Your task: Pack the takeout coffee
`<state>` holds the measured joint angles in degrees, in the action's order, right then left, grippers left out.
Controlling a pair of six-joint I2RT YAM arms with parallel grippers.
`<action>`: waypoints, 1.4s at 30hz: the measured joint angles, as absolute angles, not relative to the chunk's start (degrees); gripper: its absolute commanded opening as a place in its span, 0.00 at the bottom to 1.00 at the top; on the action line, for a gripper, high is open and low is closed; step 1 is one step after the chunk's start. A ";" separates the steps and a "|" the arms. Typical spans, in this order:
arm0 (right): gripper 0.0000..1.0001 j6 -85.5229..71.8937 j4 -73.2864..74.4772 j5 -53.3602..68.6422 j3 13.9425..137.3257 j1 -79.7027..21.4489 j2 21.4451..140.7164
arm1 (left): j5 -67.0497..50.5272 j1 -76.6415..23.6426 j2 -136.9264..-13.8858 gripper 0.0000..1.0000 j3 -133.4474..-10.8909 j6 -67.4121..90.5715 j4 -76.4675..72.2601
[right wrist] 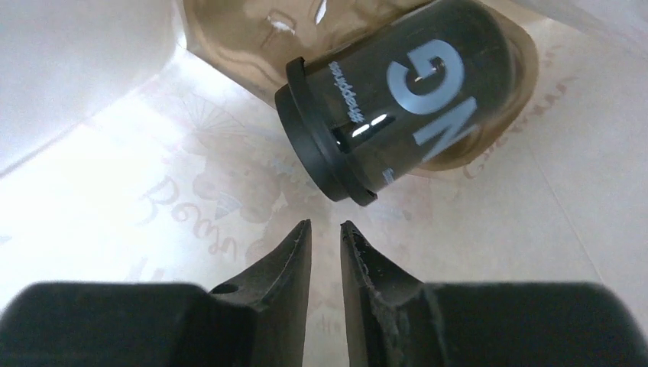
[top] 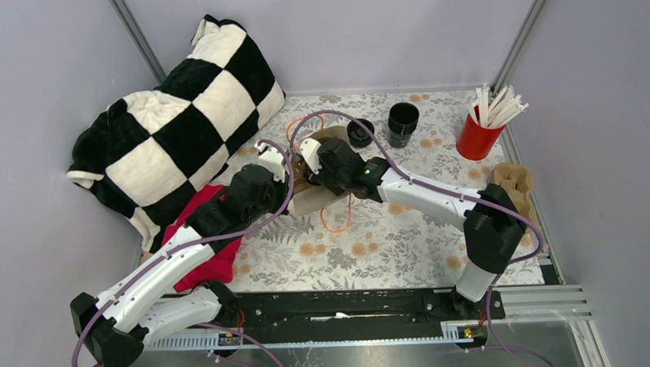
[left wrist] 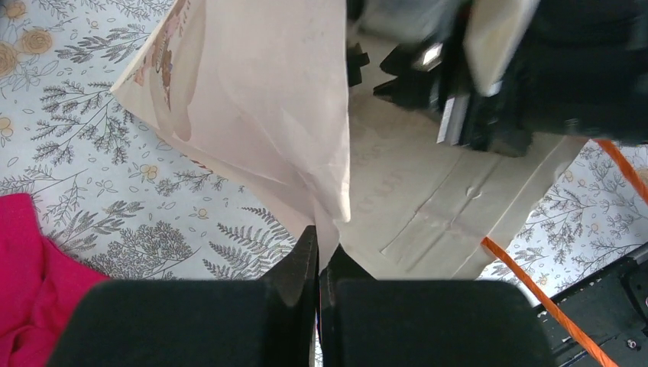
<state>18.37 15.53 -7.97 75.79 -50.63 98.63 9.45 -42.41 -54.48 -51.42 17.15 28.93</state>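
The takeout coffee, a black lidded cup with pale lettering, lies on its side inside the paper bag, its lid towards my right gripper. My right gripper is inside the bag just short of the lid, its jaws a narrow gap apart with nothing between them. My left gripper is shut on the bag's edge and holds the mouth up. In the top view both grippers meet at the bag in mid-table, and the cup is hidden there.
A stack of black cups and a stack of black lids stand behind the bag. A red cup with white straws is at the back right. A checkered blanket and a red cloth lie left.
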 measured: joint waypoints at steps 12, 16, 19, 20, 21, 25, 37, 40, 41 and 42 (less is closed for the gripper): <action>0.44 12.27 14.52 -6.42 75.16 -50.61 88.77 | 9.82 -42.46 -55.81 0.00 -51.44 17.63 30.35; 0.47 12.69 12.91 -5.93 74.91 -50.59 90.28 | 9.32 -42.46 -55.77 0.00 -51.44 17.85 30.28; 0.53 12.93 11.29 -4.80 74.11 -50.57 91.31 | 9.13 -42.46 -55.77 0.00 -51.44 17.87 30.30; 0.55 12.97 10.79 -4.40 73.41 -50.57 91.26 | 9.02 -42.46 -55.77 0.00 -51.44 17.87 30.35; 0.56 13.02 9.91 -3.86 72.49 -50.57 91.20 | 8.95 -42.46 -55.77 0.00 -51.44 17.87 30.35; 0.64 13.02 8.12 -3.36 69.71 -50.57 91.29 | 8.62 -42.46 -56.01 0.00 -51.55 17.85 30.41; 0.80 16.25 -1.67 0.32 61.25 -50.50 87.99 | 9.39 -42.46 -56.86 0.00 -53.76 17.82 32.10; 0.79 21.10 -1.21 4.21 57.82 -49.95 83.31 | 10.02 -42.46 -56.86 0.00 -54.02 17.85 32.67; 0.79 23.07 -0.64 5.56 57.21 -49.74 81.87 | 10.24 -42.46 -56.86 0.00 -54.15 17.85 32.77; 0.78 25.63 0.16 7.29 56.49 -49.43 80.12 | 10.37 -42.46 -56.86 0.00 -54.37 17.85 32.97</action>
